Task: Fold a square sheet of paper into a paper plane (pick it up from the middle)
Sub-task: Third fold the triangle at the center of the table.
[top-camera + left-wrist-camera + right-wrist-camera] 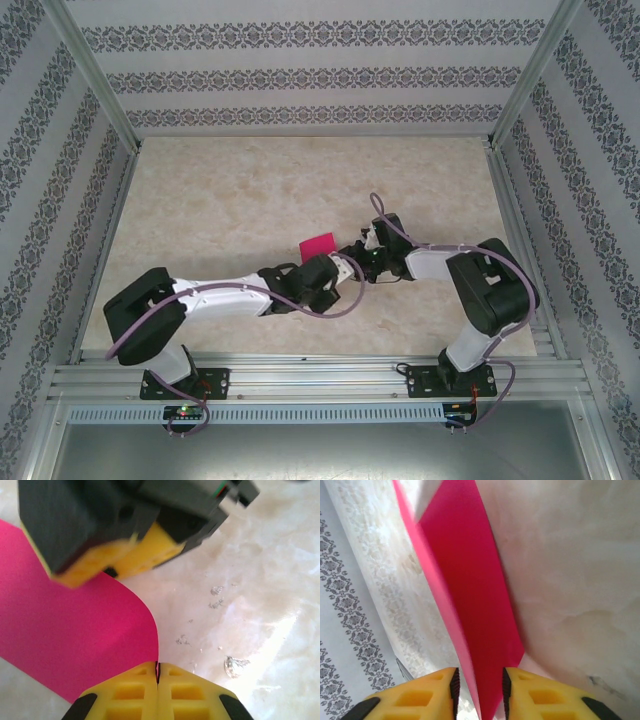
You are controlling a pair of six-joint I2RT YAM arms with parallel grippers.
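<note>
Overhead; both wrist close-ups on paper [75, 640]

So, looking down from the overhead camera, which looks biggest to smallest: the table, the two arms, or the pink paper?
1. table: by far the largest.
2. left arm and right arm: they look about alike, so no ranking between them.
3. pink paper: the smallest.

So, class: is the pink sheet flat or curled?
Curled: the sheet bows in a curve, its edge pinched in the shut jaws of the left gripper.

Beside pink paper [318, 245], left gripper [345, 263] meets right gripper [363, 251].
</note>
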